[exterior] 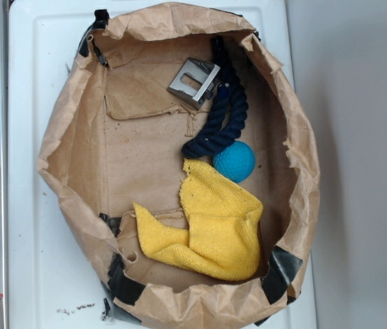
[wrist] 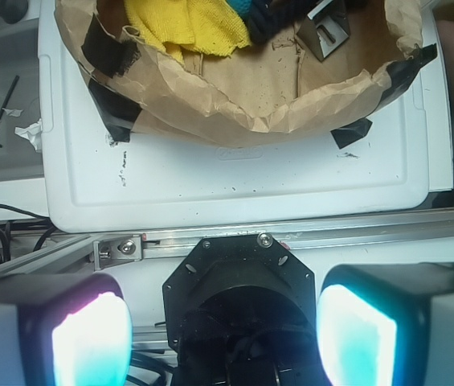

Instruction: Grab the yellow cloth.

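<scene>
White plastic fills the background of the exterior view, where a tray (exterior: 29, 103) carries a round paper basin (exterior: 63, 137) patched with black tape (exterior: 285, 267). Inside, the cloth (exterior: 210, 226) is seen crumpled at lower centre, its upper corner touching the blue ball (exterior: 235, 161). A dark rope (exterior: 224, 113) is draped from the upper rim down to the ball, and a metal bracket (exterior: 193, 81) is found beside it at upper centre. No gripper is visible here.

From the wrist view, the cloth (wrist: 186, 24) is shown at upper left, inside the basin's (wrist: 235, 104) wall, with the bracket (wrist: 327, 32) at upper right. The gripper (wrist: 222, 334) is seen at the bottom edge with its fingers (wrist: 90, 342) spread wide and nothing held, well apart from the cloth.
</scene>
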Available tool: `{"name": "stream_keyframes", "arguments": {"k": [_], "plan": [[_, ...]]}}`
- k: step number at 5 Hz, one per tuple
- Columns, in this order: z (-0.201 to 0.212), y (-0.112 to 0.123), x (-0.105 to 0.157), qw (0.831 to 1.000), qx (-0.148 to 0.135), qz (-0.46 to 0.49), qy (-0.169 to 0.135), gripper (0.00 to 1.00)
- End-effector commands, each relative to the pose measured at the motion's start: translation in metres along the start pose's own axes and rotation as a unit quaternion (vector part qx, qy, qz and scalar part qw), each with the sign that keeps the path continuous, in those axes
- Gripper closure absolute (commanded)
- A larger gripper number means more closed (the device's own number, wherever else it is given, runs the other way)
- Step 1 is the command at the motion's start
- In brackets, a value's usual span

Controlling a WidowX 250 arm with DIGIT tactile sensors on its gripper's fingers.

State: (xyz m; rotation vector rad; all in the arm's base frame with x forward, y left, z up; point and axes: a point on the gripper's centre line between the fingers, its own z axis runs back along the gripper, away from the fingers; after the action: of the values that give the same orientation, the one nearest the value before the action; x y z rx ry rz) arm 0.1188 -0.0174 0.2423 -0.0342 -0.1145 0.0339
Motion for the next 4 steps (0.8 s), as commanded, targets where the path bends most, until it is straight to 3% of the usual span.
{"name": "stream_keyframes", "arguments": {"k": [1,2,3,4], "plan": [[0.0,0.0,0.0,1.0,0.0,0.0,0.0,0.0],[-0.003,-0.015,0.037,1.0,-0.017,0.007,0.0,0.0],[-0.013,-0.014,0.072,0.999,-0.01,0.04,-0.02,0.0],[-0.032,-0.001,0.099,0.997,-0.012,0.026,-0.065,0.0]]}}
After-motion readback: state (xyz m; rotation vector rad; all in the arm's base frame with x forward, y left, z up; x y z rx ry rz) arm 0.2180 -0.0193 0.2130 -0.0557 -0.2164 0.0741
